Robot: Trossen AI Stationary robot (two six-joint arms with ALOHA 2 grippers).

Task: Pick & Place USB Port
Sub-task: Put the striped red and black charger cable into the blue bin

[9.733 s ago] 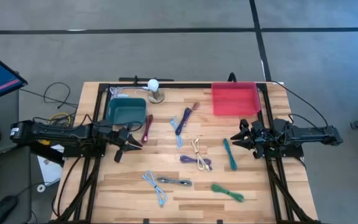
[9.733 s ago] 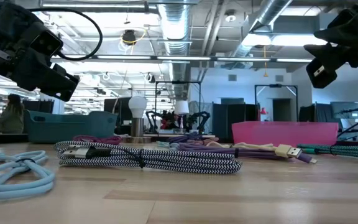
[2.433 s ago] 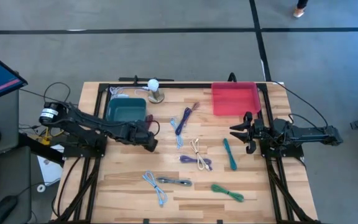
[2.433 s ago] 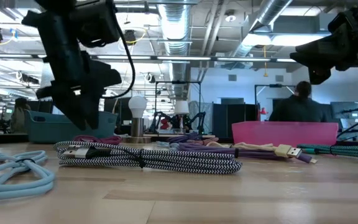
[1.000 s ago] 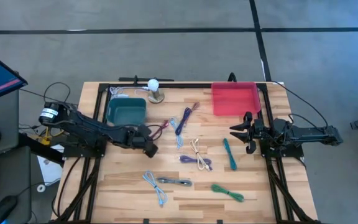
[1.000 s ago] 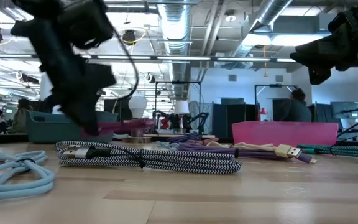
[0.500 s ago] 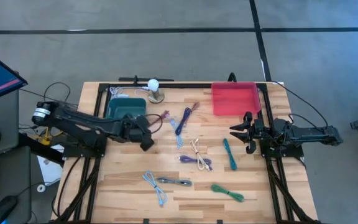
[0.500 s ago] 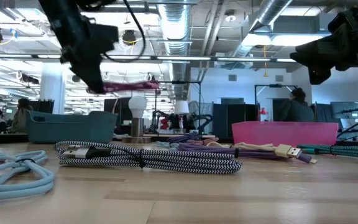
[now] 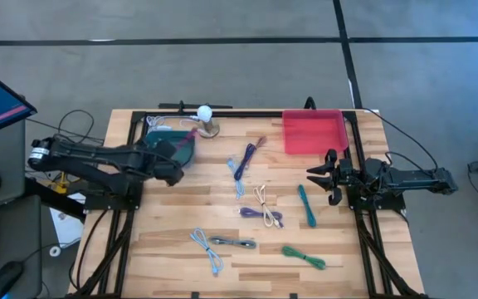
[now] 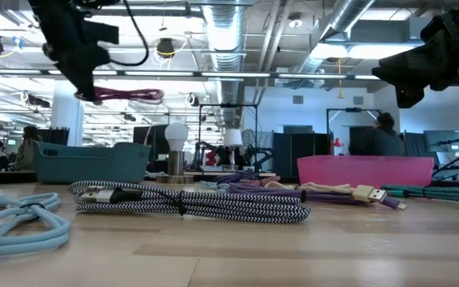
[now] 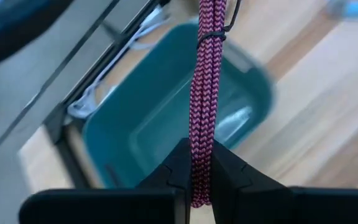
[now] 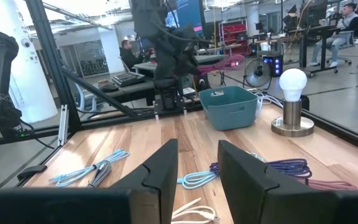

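A maroon braided USB cable, bundled with a black tie, hangs in the air over the teal bin, and my left gripper is shut on it. The high view has that gripper above the bin at the table's far left. In the low view the cable juts out roughly level from the gripper. My right gripper waits open at the right side, holding nothing. My left gripper pinches one end of the cable bundle between its two fingers, several strands together. The fingers slant down from the table's left, and the bundle runs on past their tips, along them. The cable is lifted clear, above the teal bin.
Several other cables lie mid-table: blue-purple, cream, purple, teal, green, light blue, black-white. A red tray stands far right, and a bulb lamp sits beside the bin.
My left gripper has risen and gone toward the table's far left, tipping and rolling as it went, and now stands over the teal bin. The maroon cable has gone with it, lifted well clear of the table and the other cables.
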